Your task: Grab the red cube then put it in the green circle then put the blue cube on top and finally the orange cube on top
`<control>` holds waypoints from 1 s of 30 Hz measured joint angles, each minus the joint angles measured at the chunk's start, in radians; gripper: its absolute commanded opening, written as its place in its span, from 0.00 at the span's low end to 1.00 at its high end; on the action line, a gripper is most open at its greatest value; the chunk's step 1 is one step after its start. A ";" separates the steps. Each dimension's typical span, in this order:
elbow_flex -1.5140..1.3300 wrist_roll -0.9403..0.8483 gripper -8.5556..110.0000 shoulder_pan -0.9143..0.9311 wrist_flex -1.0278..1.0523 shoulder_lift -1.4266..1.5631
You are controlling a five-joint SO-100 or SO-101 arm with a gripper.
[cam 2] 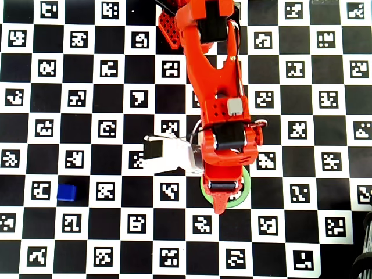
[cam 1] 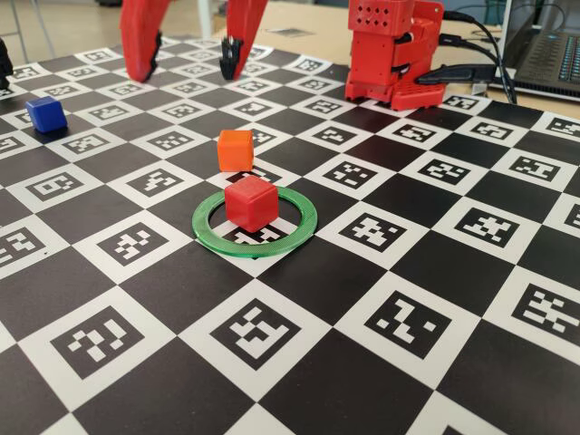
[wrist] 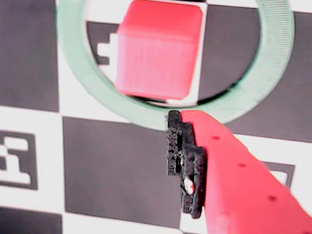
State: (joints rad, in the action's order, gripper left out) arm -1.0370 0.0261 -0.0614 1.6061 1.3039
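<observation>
The red cube (cam 1: 251, 201) stands inside the green circle (cam 1: 263, 249), a thin flat ring on the checkered mat. Seen from the wrist, the red cube (wrist: 156, 48) stands inside the ring (wrist: 70, 48), and one black-padded finger (wrist: 187, 161) hangs just below it. My gripper (cam 1: 184, 74) is raised above the green circle, open, with nothing between its fingers. The orange cube (cam 1: 236, 149) sits just behind the ring. The blue cube (cam 1: 45, 113) lies far left; the overhead view has the blue cube (cam 2: 67, 192) at lower left. There my arm hides the red and orange cubes.
The red robot base (cam 1: 394, 50) stands at the back right with black cables beside it. A laptop (cam 1: 553, 45) sits at the far right edge. The mat (cam 1: 426, 272) is a black-and-white checkerboard with markers. A white camera mount (cam 2: 171, 158) juts from the wrist.
</observation>
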 measured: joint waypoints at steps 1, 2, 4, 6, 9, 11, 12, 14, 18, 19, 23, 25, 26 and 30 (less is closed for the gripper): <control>0.006 -0.014 0.41 0.009 0.018 0.014; 0.009 -0.028 0.42 0.017 0.038 0.026; 0.012 -0.061 0.45 0.040 0.069 0.046; 0.012 -0.101 0.46 0.075 0.098 0.058; 0.012 -0.173 0.47 0.147 0.115 0.063; 0.012 -0.222 0.47 0.206 0.115 0.063; 0.012 -0.245 0.48 0.238 0.115 0.063; 0.012 -0.301 0.48 0.301 0.115 0.063; 0.012 -0.408 0.49 0.416 0.114 0.049; 0.014 -0.434 0.49 0.439 0.109 0.035; 0.048 -0.511 0.49 0.518 0.101 -0.055; 0.109 -0.545 0.50 0.555 0.100 -0.124; 0.150 -0.557 0.50 0.571 0.100 -0.163; 0.319 -0.611 0.50 0.623 0.098 -0.318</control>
State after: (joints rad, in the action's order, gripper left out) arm -0.7179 -0.5844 0.5614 1.7043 0.9863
